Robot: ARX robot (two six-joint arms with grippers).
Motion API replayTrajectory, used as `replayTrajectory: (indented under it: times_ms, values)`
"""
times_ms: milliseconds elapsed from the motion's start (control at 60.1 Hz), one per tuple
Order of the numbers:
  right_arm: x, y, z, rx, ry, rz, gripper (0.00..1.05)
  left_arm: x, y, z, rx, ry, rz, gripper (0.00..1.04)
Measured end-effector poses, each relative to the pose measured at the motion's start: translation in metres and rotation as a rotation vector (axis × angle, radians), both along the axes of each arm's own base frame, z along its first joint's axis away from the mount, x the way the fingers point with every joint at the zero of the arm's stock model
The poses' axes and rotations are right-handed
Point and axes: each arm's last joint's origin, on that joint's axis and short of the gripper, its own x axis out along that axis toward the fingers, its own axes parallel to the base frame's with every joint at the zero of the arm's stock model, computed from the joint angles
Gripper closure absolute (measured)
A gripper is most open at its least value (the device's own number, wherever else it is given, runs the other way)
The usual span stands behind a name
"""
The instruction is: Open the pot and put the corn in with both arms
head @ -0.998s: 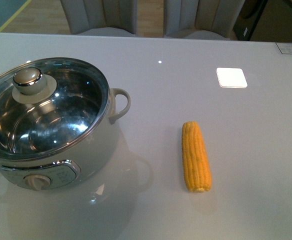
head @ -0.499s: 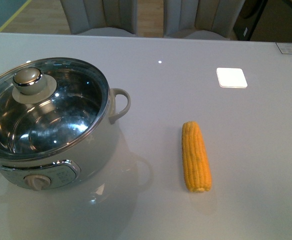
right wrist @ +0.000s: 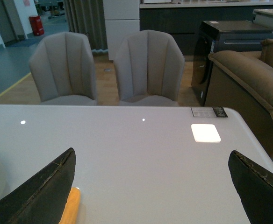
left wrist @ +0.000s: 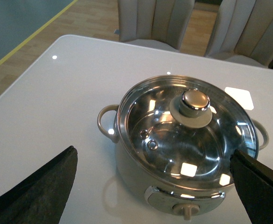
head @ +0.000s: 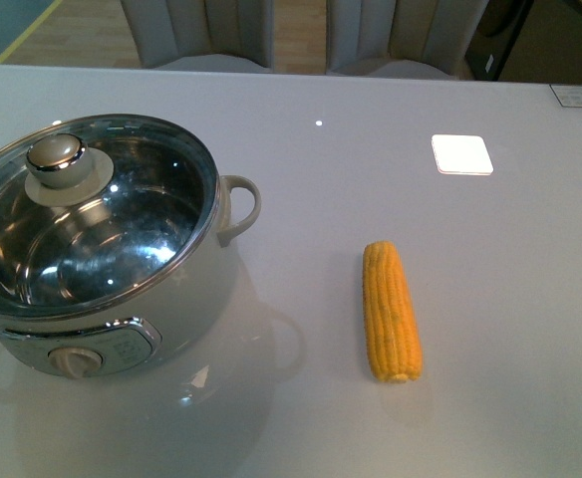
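At the left of the front view, the pot (head: 196,299) is seen standing on the white table (head: 371,110) with its glass lid (head: 122,229) seated on the rim, and right of centre the corn (head: 391,311) is laid flat, well apart from the pot. From the wrist views, the left gripper (left wrist: 153,154) is held above the lidded pot with its fingers spread wide, while the right gripper (right wrist: 151,154) is held over the table with fingers equally far apart, one end of the corn being glimpsed beside one finger.
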Motion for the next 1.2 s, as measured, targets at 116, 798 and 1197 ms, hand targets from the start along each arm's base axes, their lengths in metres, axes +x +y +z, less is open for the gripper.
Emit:
replayTrajectory:
  times_ms: [116,798,1197]
  values:
    - [0.000,0.000,0.000,0.000,0.000,0.000,0.09,0.017,-0.008,0.008,-0.013,-0.027,-0.040,0.07]
    - [0.000,0.000,0.000,0.000,0.000,0.000,0.09,0.146,-0.047,-0.074,0.121,-0.031,-0.083,0.07]
    - [0.000,0.000,0.000,0.000,0.000,0.000,0.09,0.174,-0.053,-0.099,0.143,0.030,-0.084,0.07]
